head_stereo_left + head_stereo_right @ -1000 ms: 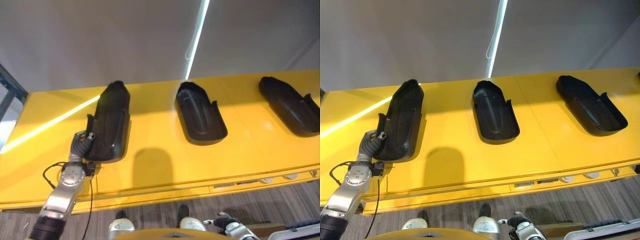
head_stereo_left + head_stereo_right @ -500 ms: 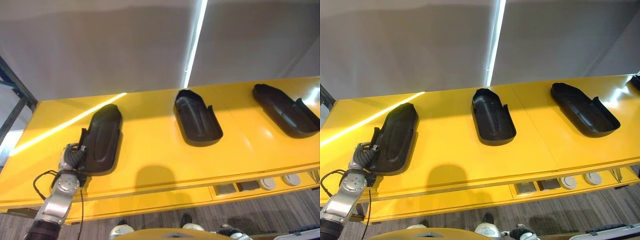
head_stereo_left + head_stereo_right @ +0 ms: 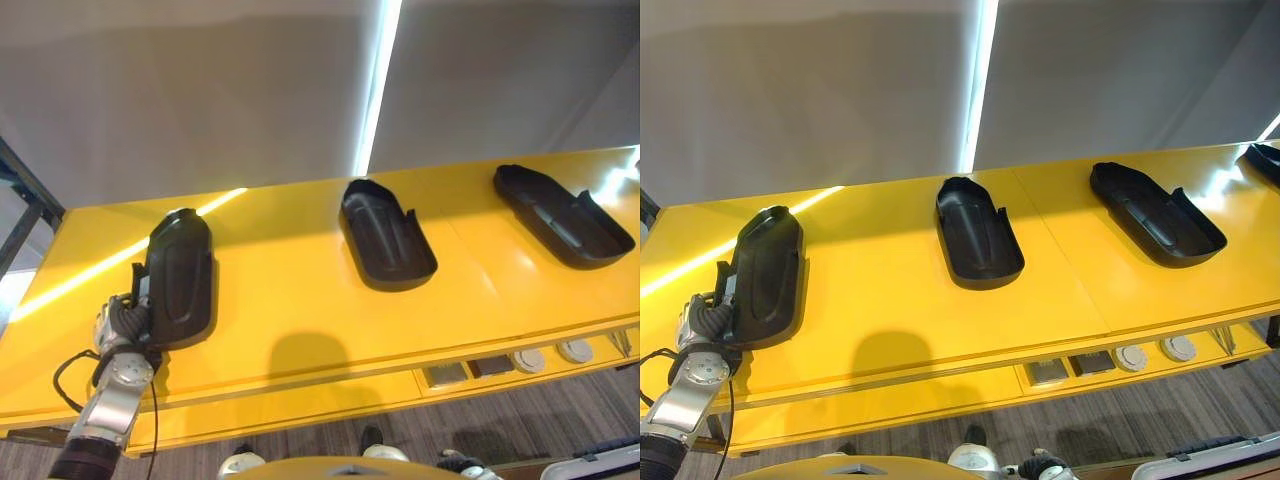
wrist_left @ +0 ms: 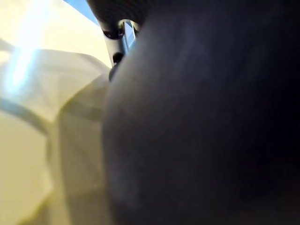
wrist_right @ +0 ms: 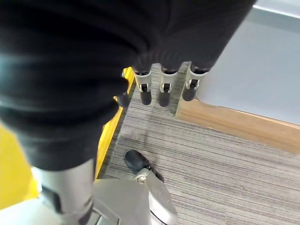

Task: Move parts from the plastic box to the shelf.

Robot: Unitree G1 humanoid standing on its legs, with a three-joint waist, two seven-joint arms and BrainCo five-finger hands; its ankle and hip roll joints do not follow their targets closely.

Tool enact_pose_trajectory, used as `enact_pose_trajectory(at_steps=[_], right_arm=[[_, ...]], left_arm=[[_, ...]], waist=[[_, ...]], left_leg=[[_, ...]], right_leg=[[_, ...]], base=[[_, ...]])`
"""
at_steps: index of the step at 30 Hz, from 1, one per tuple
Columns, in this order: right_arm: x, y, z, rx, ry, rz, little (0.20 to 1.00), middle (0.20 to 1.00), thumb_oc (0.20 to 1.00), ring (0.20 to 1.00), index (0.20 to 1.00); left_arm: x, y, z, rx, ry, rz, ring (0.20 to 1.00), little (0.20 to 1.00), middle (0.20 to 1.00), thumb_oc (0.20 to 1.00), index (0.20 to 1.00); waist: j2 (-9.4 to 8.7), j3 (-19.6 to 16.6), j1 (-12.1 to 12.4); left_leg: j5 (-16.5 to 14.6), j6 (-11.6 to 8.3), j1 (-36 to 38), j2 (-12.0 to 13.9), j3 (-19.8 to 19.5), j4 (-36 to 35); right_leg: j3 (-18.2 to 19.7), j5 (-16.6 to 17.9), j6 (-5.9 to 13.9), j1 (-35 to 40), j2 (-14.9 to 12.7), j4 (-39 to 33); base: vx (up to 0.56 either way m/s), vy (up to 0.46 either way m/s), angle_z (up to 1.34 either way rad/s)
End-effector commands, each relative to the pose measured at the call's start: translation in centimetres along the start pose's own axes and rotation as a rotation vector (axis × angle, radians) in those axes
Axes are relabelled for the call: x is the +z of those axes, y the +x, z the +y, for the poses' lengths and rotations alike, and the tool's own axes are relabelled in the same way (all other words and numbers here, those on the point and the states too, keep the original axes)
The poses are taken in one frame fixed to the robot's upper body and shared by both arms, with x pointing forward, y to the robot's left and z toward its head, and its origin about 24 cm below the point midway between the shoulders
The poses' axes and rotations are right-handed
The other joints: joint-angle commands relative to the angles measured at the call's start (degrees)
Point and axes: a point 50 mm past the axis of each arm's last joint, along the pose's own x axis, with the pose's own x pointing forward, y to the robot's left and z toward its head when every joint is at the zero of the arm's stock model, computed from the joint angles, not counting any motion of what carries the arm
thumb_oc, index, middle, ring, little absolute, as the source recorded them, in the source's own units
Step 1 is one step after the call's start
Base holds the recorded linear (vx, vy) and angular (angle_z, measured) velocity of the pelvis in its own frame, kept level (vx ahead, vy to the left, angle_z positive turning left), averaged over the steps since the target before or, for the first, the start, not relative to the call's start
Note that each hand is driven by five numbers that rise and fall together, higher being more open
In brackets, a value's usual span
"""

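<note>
So the black part [image 3: 180,278] the robot is dealing with sits on the yellow shelf [image 3: 300,290], over at the left of the eye views, lying with its hollow side up and its long side running away from the camera. The left hand [image 3: 128,318] is right at its near end, fingers curled around the part's edge, so it's got a grip on it there. The left wrist view is basically a big dark blur of that same part [image 4: 201,122] up close, with a bit of pale yellow shelf beside it. Moving right along the shelf, there's a second black part [image 3: 386,235] in the middle of the frame lying hollow side up, and a third one [image 3: 562,215] toward the upper right, also hollow side up, all well apart from each other. The right eye view catches the tip of a fourth dark part [image 3: 1262,160] at the far right edge, which the left eye view misses. The right hand [image 5: 161,86] shows up in its own wrist view, hanging over the striped grey floor [image 5: 225,164] with fingers straight and relaxed, holding nothing, next to a wooden-edged grey panel [image 5: 253,61].
</note>
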Motion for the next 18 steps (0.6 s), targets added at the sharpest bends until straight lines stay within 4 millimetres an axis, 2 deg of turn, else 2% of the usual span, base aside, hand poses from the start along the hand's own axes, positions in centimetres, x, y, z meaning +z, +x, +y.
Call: enact_pose_trajectory(at_steps=[1, 2, 9, 18], right_arm=[[1.7, 0.1, -0.8, 0.001, -0.059, -0.045, 1.0, 1.0, 1.0, 1.0, 1.0], [1.8, 0.1, -0.8, 0.001, -0.061, -0.046, 1.0, 1.0, 1.0, 1.0, 1.0], [1.9, 0.1, -0.8, 0.002, -0.058, -0.044, 1.0, 1.0, 1.0, 1.0, 1.0], [1.7, 0.1, -0.7, 0.002, -0.062, -0.034, 1.0, 1.0, 1.0, 1.0, 1.0]], left_arm=[[3.8, 1.9, 2.0, 0.113, -0.081, -0.137, 0.225, 0.225, 0.225, 0.225, 0.225], [3.9, 1.8, 1.7, 0.099, -0.084, -0.138, 1.0, 1.0, 1.0, 1.0, 1.0], [4.1, 1.7, 1.3, 0.077, -0.089, -0.132, 1.0, 1.0, 1.0, 1.0, 1.0], [5.0, 1.6, 2.2, 0.104, -0.136, -0.182, 1.0, 1.0, 1.0, 1.0, 1.0]], waist=[[-0.71, 4.81, -0.44], [-0.72, 4.85, -0.47], [-0.62, 4.93, -0.54], [-0.41, 4.69, -0.23]], left_leg=[[-2.98, 2.83, 1.32, -2.08, 0.35, 0.57], [-3.01, 2.87, 1.36, -2.1, 0.34, 0.63], [-3.18, 2.91, 1.51, -2.09, 0.5, 0.88], [-3.43, 3.11, 1.94, -2.21, 0.31, 0.92]], right_leg=[[-1.2, -6.28, 1.16, 5.42, -0.38, 0.24], [-1.19, -6.32, 1.1, 5.49, -0.35, 0.24], [-1.17, -6.43, 1.03, 5.73, -0.34, 0.24], [-1.48, -6.64, 0.95, 6.28, -0.43, 0.28]], base=[[0.0, 0.0, 0.0], [0.0, 0.0, 0.0], [0.0, 0.0, 0.0], [0.0, 0.0, 0.0]])
